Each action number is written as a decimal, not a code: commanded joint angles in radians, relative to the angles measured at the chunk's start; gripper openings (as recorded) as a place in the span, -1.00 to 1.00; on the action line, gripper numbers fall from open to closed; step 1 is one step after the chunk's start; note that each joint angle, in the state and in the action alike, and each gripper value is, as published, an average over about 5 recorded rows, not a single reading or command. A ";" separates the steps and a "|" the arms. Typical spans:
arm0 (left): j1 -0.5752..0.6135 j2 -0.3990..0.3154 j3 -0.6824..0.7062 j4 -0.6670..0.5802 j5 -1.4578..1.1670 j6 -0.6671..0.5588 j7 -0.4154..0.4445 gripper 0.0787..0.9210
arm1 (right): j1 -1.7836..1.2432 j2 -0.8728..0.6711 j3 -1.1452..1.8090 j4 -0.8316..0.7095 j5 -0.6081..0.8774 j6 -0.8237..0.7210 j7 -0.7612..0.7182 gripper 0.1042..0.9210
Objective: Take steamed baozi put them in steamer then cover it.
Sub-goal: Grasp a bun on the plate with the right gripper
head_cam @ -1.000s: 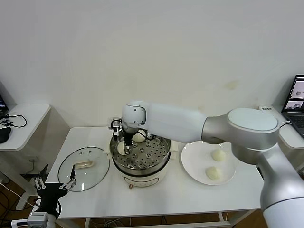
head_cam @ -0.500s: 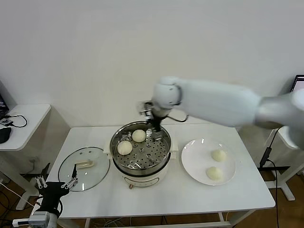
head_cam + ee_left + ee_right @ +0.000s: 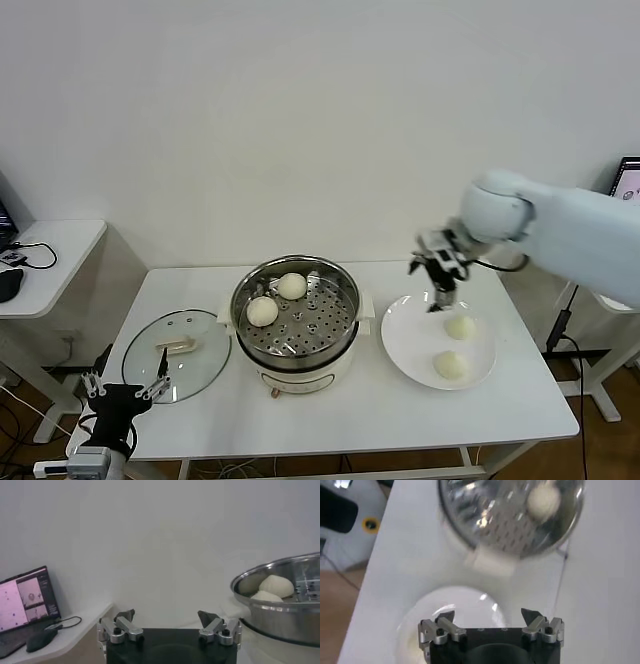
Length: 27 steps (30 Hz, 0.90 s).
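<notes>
Stainless steamer (image 3: 296, 322) at the table's middle, already holding two steamed baozi (image 3: 277, 299) side by side on the perforated tray toward its far left. Two more buns left on the white plate (image 3: 403, 340) to the steamer's right: a farther bun (image 3: 460, 327) and a nearer bun (image 3: 450, 365), close together but apart. Right gripper (image 3: 437, 303) hanging over the plate's far rim, jaws spread wide and holding nothing, fingers pointing down. Farther bun lying just beside and slightly right of that gripper, a little toward the robot and lower; clearly the closest target, so probably a long drop and small shift next. No long axis to mind on a round bun. Glass cover (image 3: 177, 354) flat on the table left of the steamer, handle up, near the left gripper (image 3: 125, 390), which waits raised at the table's front left corner, jaws also wide and empty.

Hard to judge: height of the right fingertips above the plate. Right wrist view blurred, plate only partly in sight, no plate bun distinguishable there.
</notes>
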State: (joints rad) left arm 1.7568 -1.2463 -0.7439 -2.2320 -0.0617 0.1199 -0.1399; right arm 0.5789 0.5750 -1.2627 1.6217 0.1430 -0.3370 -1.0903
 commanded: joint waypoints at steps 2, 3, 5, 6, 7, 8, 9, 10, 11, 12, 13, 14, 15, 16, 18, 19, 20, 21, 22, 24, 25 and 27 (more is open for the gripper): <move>0.003 0.000 -0.001 0.002 0.002 0.001 0.000 0.77 | -0.262 -0.190 0.154 0.038 -0.159 0.057 -0.013 0.76; 0.005 0.000 -0.003 0.001 0.002 0.001 0.000 0.77 | -0.313 -0.190 0.198 0.032 -0.168 0.055 -0.009 0.76; 0.010 -0.001 -0.006 0.001 0.005 0.001 0.001 0.77 | -0.398 -0.186 0.271 0.023 -0.181 0.049 -0.002 0.76; 0.013 -0.001 -0.008 0.000 0.005 0.001 0.001 0.77 | -0.434 -0.182 0.300 0.018 -0.185 0.045 0.002 0.76; 0.015 0.000 -0.009 0.000 0.006 0.001 0.001 0.77 | -0.463 -0.177 0.320 0.013 -0.189 0.043 0.006 0.76; 0.017 -0.001 -0.011 0.000 0.007 0.002 0.001 0.77 | -0.489 -0.171 0.338 0.006 -0.194 0.041 0.009 0.76; 0.019 -0.001 -0.013 0.001 0.007 0.002 0.001 0.77 | -0.511 -0.164 0.352 -0.002 -0.199 0.041 0.012 0.76; 0.020 -0.002 -0.014 0.001 0.008 0.002 0.001 0.77 | -0.532 -0.155 0.365 -0.013 -0.204 0.041 0.014 0.76; 0.020 -0.004 -0.016 0.001 0.009 0.003 0.001 0.77 | -0.552 -0.147 0.378 -0.023 -0.209 0.042 0.017 0.76; 0.021 -0.006 -0.017 0.001 0.010 0.003 0.001 0.77 | -0.569 -0.138 0.388 -0.035 -0.213 0.043 0.019 0.76; 0.022 -0.007 -0.018 0.001 0.011 0.003 0.002 0.77 | -0.584 -0.129 0.397 -0.046 -0.216 0.044 0.021 0.76; 0.023 -0.009 -0.019 0.002 0.011 0.003 0.003 0.77 | -0.598 -0.118 0.405 -0.059 -0.219 0.046 0.022 0.76; 0.025 -0.010 -0.021 0.002 0.011 0.003 0.004 0.77 | -0.608 -0.109 0.412 -0.071 -0.222 0.047 0.024 0.76; 0.026 -0.011 -0.023 0.002 0.012 0.002 0.005 0.77 | -0.620 -0.095 0.418 -0.087 -0.227 0.048 0.025 0.76; 0.029 -0.012 -0.027 0.003 0.011 0.002 0.006 0.77 | -0.640 -0.068 0.431 -0.119 -0.235 0.049 0.028 0.76; 0.031 -0.013 -0.030 0.003 0.011 0.002 0.006 0.77 | -0.648 -0.053 0.437 -0.135 -0.239 0.051 0.030 0.76; 0.032 -0.013 -0.032 0.004 0.010 0.002 0.006 0.77 | -0.656 -0.037 0.442 -0.152 -0.243 0.052 0.031 0.76; 0.033 -0.014 -0.035 0.004 0.010 0.002 0.007 0.77 | -0.662 -0.025 0.447 -0.167 -0.246 0.054 0.033 0.76; 0.034 -0.014 -0.037 0.005 0.010 0.002 0.007 0.77 | -0.668 -0.012 0.452 -0.182 -0.250 0.055 0.035 0.76; 0.036 -0.015 -0.041 0.005 0.009 0.002 0.007 0.77 | -0.680 0.015 0.464 -0.206 -0.257 0.057 0.038 0.76; 0.036 -0.016 -0.042 0.005 0.009 0.002 0.007 0.77 | -0.685 0.026 0.469 -0.216 -0.259 0.058 0.040 0.76; 0.036 -0.016 -0.043 0.006 0.009 0.002 0.007 0.77 | -0.694 0.048 0.476 -0.231 -0.264 0.058 0.043 0.76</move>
State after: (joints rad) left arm 1.7922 -1.2627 -0.7836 -2.2269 -0.0520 0.1222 -0.1339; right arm -0.0271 0.5660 -0.8483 1.4617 -0.0953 -0.2856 -1.0493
